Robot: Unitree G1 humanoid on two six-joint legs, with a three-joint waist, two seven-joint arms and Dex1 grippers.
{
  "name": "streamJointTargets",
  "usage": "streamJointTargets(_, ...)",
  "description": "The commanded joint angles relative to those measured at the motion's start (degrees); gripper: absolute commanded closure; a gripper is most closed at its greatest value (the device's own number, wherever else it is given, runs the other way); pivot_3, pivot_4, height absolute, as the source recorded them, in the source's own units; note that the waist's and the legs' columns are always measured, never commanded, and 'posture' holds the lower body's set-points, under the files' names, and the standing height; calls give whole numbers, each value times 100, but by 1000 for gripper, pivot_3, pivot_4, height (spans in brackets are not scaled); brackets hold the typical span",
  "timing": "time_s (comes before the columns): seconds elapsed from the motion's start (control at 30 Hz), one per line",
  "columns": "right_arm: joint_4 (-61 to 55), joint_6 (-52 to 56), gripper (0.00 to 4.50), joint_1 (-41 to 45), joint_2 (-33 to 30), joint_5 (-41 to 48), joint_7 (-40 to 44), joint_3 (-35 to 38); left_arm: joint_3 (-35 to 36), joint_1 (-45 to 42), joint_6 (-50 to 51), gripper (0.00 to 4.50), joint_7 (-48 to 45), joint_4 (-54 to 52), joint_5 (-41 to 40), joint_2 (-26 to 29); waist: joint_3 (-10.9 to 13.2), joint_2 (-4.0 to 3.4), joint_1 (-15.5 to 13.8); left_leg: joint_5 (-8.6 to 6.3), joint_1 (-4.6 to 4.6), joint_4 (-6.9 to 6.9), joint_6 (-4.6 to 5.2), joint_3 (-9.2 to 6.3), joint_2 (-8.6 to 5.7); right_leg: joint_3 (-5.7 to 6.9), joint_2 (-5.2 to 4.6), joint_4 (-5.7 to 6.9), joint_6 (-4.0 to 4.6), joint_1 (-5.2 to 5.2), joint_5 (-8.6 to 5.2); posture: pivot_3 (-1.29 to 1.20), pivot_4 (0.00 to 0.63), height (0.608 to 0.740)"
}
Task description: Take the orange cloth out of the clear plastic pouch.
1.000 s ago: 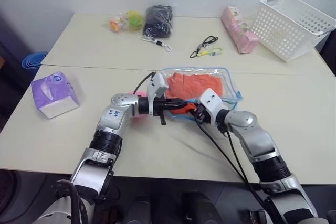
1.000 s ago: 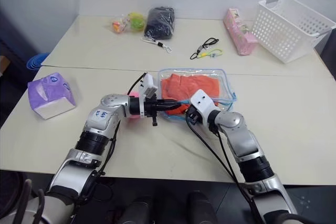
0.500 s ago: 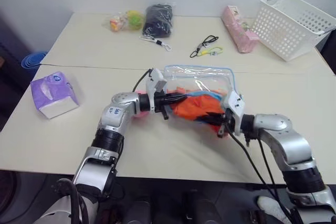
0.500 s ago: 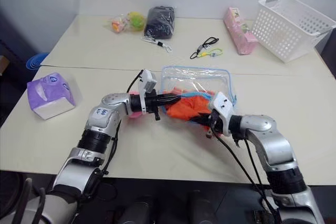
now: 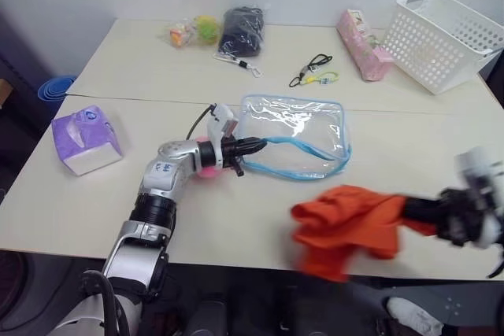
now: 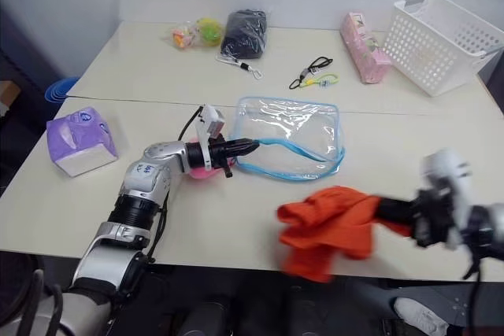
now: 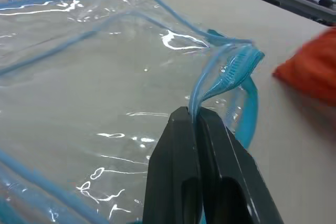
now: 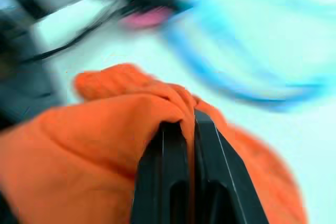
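The orange cloth (image 5: 346,224) hangs in the air over the table's near right edge, fully outside the clear plastic pouch (image 5: 295,133). My right gripper (image 8: 178,129) is shut on a fold of the cloth and shows at the right (image 5: 409,210). The pouch lies flat and empty mid-table, its light blue zipper trim (image 7: 231,72) gaping toward the near side. My left gripper (image 5: 253,145) is shut on the pouch's blue trim at its left end, seen close in the left wrist view (image 7: 195,116). A pink plush (image 5: 207,164) peeks out beside my left forearm.
A purple tissue pack (image 5: 87,138) sits at the left. At the back lie small toys (image 5: 193,31), a black bundle (image 5: 240,31), a lanyard (image 5: 311,70) and a pink packet (image 5: 361,35). A white lattice basket (image 5: 445,37) stands at the far right.
My right gripper pulled the orange cloth out of the pouch, moving right, back toward me and up. The pouch dropped flat and empty. My left gripper kept its hold on the trim.
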State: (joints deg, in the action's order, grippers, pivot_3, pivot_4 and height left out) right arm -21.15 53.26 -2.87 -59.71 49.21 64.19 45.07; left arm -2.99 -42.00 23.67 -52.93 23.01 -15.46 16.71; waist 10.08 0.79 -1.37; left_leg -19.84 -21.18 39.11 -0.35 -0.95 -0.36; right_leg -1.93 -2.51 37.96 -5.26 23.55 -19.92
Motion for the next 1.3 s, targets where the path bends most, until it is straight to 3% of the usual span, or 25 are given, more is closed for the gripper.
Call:
streamJointTargets(0.03,1104,-994,4487,625,-415,-578,-14,126,-94,42,-161,4500,-179,-231,-10,56,0,0,8,0,1,0,0,0,1,0,0,1,0,0,0,0,150,740)
streamJointTargets(0.17,2655,-2908,4487,1706,-546,-1682,-110,-712,-203,122,-270,4500,-339,-224,15,78,0,0,27,1,0,0,2,7,0,-3,0,0,0,2,0,0,150,740)
streamJointTargets(0.27,3985,-4361,4487,2317,-267,-2503,-510,-1231,-375,147,-465,4500,-438,-194,169,164,1,-4,30,1,-2,-1,1,15,0,-8,0,2,0,9,0,0,150,740)
streamJointTargets(0.47,6244,-7518,4487,1437,5,-3819,175,-2341,-517,205,-937,4500,-545,-67,335,248,-1,-8,-15,-2,-10,-2,7,21,1,-1,-2,-4,0,10,0,0,150,740)
streamJointTargets(0.53,6900,-8126,4487,1363,31,-4128,-80,-2572,-551,258,-1240,4500,-675,-53,402,339,0,-10,16,-4,-7,-1,12,33,-1,-8,-3,-8,-1,10,0,0,150,740)
streamJointTargets(0.6,7314,-8077,4487,1447,33,-4005,-113,-2523,-562,331,-1489,4500,-863,-64,421,446,-3,-25,76,-4,-1,0,13,51,-1,-21,-3,-6,-1,10,0,0,150,740)
streamJointTargets(0.7,7449,-8183,3758,1244,-100,-3554,341,-2201,-319,514,-1643,3831,-1255,-319,77,652,-2,-24,166,-1,23,0,11,58,8,-24,3,-3,-1,-6,0,0,150,740)
streamJointTargets(0.87,6352,-7503,2074,462,-278,-2688,1087,-1518,406,1121,-1714,2311,-1763,-1105,-727,1152,-3,-26,265,-2,23,-3,11,57,14,-27,6,2,-1,-3,0,0,150,740)
streamJointTargets(0.97,4760,-6813,1050,-427,-135,-2191,1137,-1015,793,1656,-1511,1406,-1810,-1633,-957,1613,-6,-32,295,-4,23,-6,8,44,16,-22,4,3,-1,-6,0,0,150,740)
streamJointTargets(1.07,2870,-6235,9,-1294,396,-1673,957,-877,1161,2429,-1852,451,-1822,-1811,-830,2093,-9,-37,306,-7,26,-13,5,33,19,-17,5,0,-1,-9,0,0,150,740)
streamJointTargets(1.13,2040,-6089,0,-1563,723,-1736,661,-1119,1397,2914,-1960,46,-1728,-1797,-807,2273,-9,-35,293,-11,42,-21,5,22,22,-11,5,-7,0,-26,0,0,150,740)
streamJointTargets(1.2,1353,-5951,0,-1518,1099,-1495,609,-1542,1609,3382,-2053,46,-1536,-1755,-772,2332,-8,-36,283,-28,48,-21,34,18,16,-9,-3,-10,0,-36,0,0,150,740)
streamJointTargets(1.3,1138,-6318,0,-1316,1486,-1820,633,-2066,1780,3873,-2444,46,-1327,-1749,-628,2316,-3,-41,268,-34,71,-25,42,11,14,-2,-11,-23,1,-68,-1,0,150,740)
